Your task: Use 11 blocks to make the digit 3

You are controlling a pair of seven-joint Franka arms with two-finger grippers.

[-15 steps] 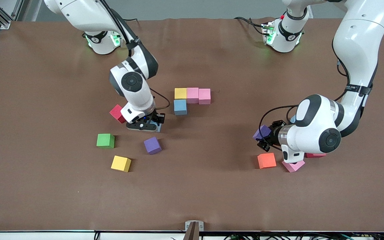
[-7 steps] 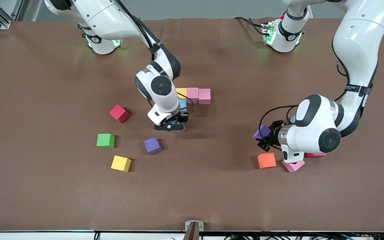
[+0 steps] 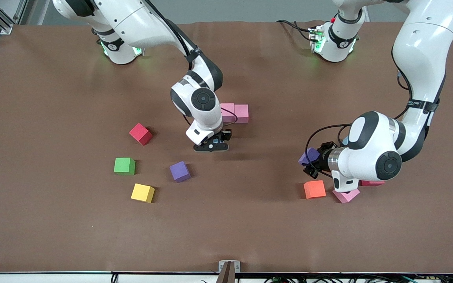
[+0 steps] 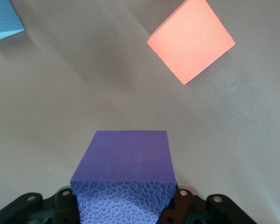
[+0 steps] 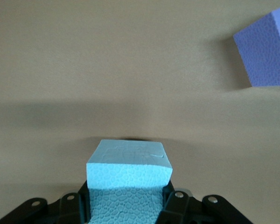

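Note:
My right gripper (image 3: 210, 146) is shut on a light blue cube (image 5: 129, 175) and holds it low over the table beside the started figure. Of that figure only two pink cubes (image 3: 241, 113) show; the right arm hides the others. My left gripper (image 3: 311, 161) is shut on a purple cube (image 3: 308, 156), also seen in the left wrist view (image 4: 126, 177), near an orange cube (image 3: 314, 189) and a pink cube (image 3: 346, 195). Loose red (image 3: 140, 134), purple (image 3: 180, 171) and yellow (image 3: 142, 192) cubes lie toward the right arm's end.
A green cube (image 3: 124, 165) lies beside the loose purple cube. A reddish cube (image 3: 372, 182) shows partly under the left arm. A light blue cube's corner (image 4: 2, 18) shows in the left wrist view. The brown mat (image 3: 250, 228) covers the table.
My right gripper has carried the light blue cube from beside the red cube to the figure, and now hides its yellow and light blue cubes. The left arm has not moved.

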